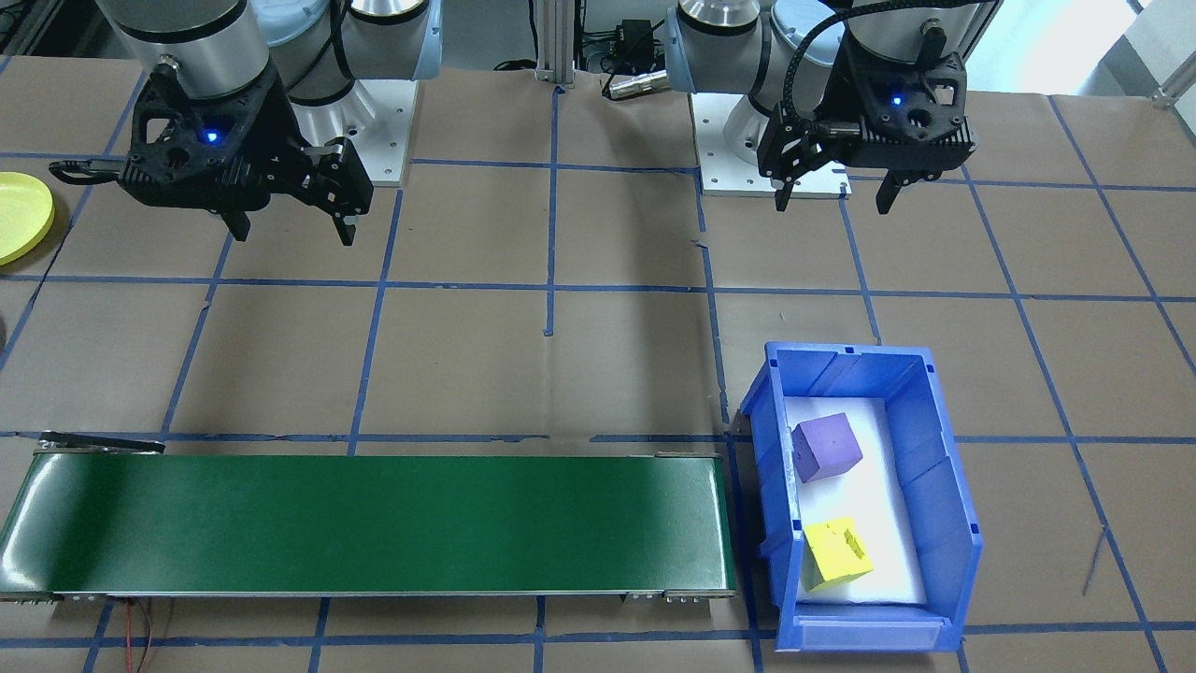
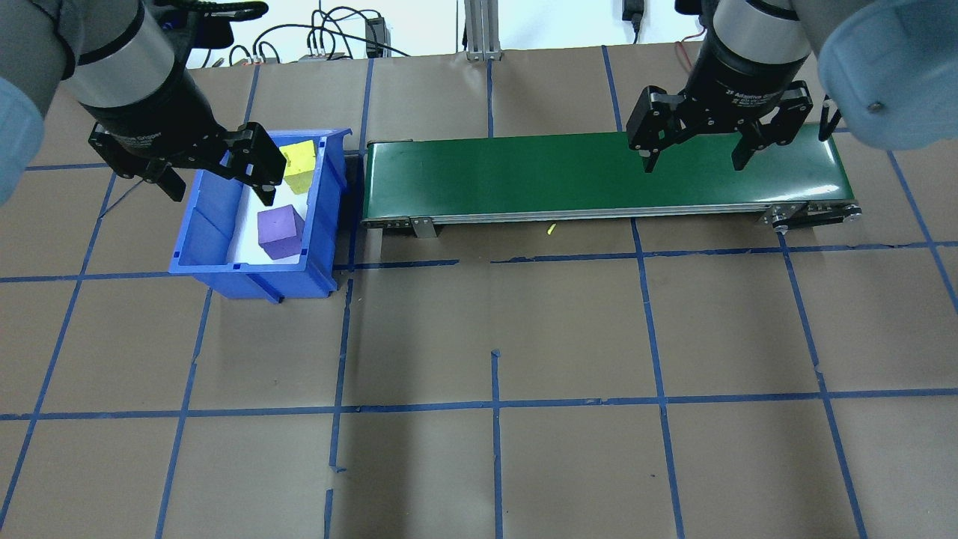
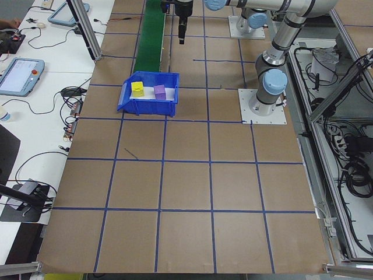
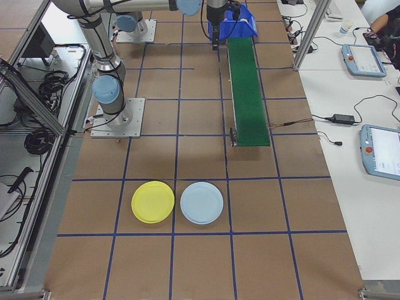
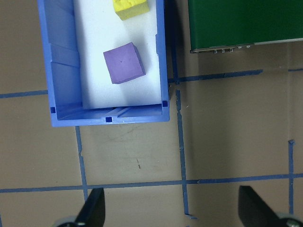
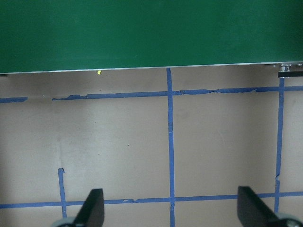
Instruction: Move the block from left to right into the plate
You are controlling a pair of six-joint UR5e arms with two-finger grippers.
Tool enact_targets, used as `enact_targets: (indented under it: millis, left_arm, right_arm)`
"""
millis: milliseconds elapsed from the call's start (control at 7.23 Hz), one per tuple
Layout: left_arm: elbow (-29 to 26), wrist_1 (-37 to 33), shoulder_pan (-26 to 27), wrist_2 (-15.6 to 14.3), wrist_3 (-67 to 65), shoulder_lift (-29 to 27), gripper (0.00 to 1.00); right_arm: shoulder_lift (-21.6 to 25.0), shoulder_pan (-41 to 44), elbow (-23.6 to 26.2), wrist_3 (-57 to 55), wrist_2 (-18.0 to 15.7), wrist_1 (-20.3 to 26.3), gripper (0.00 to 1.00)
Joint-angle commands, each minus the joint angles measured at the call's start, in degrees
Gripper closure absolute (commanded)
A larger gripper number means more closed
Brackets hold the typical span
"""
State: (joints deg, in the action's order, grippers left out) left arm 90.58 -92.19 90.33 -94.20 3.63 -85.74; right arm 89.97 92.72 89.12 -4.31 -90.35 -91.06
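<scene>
Two cube-shaped foam blocks, one purple (image 1: 827, 447) and one yellow (image 1: 837, 551), lie apart on the white liner of a blue plastic bin (image 1: 944, 486), which stands just off one end of a long green conveyor belt (image 1: 374, 523) on the paper-covered, blue-taped surface (image 2: 494, 337).

The left gripper (image 1: 836, 192) hangs above the surface on the robot's side of the bin, fingers spread wide and holding nothing. In the left wrist view the purple block sits ahead of the fingers (image 5: 92, 208), inside the bin's near wall, with the yellow block beyond it at the far end. Both blocks are cubes with no long axis; the purple one is turned slightly askew to the bin walls.

The right gripper (image 2: 692, 153) hovers near the belt's other end, far from the bin, its fingers equally wide apart and empty; its wrist view shows only belt edge and taped paper.

The flat, round, bright yellow plate (image 4: 153, 201) rests well beyond that far end of the belt, beside a pale blue plate (image 4: 201, 202) of the same shape. No block is on the belt or the plate, so the task looks barely begun. The left arm is plainly the nearer to the blocks, and the first move is likely a reach forward and down into the bin.
</scene>
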Motion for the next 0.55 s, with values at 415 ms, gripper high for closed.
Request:
enact_targets:
  millis: [415]
  left_arm:
    - [0.30,-0.18,0.02,-0.19,-0.11,0.22,0.00]
  right_arm:
    - [-0.06,0.18,0.00,-0.09,0.00,0.00,0.00]
